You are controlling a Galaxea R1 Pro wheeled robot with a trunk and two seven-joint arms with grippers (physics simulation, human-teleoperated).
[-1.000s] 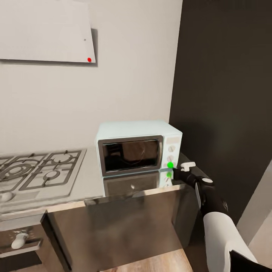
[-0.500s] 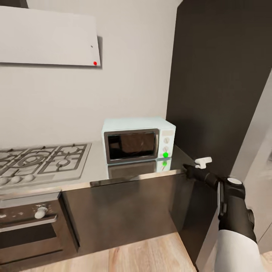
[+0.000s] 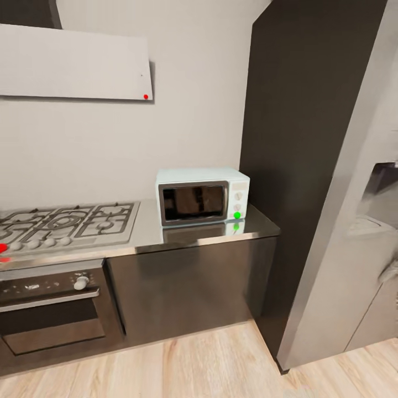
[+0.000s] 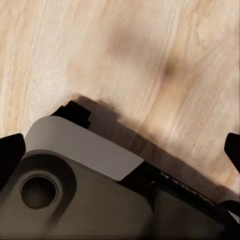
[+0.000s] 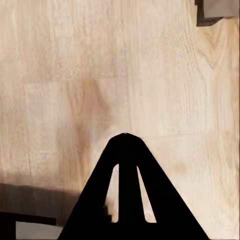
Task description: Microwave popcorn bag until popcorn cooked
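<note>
Two grippers hang over the pale wooden floor [image 5: 75, 75]. In my right wrist camera, the right gripper [image 5: 126, 137] has its dark fingers pressed together to one point, holding nothing. In my left wrist camera, the left gripper [image 4: 120, 150] shows black fingertips [image 4: 10, 152] at opposite edges of the picture, spread wide, with part of the robot's grey base [image 4: 75, 190] below them. From my head camera, the mint-blue microwave [image 3: 202, 195] stands on the steel desk [image 3: 251, 224], door closed, a green light on its knob panel. The gas hob [image 3: 66, 221] lies just beside it, above the built-in oven [image 3: 52, 309]. A tall dark cabinet [image 3: 298, 138] rises at the desk's other end.
</note>
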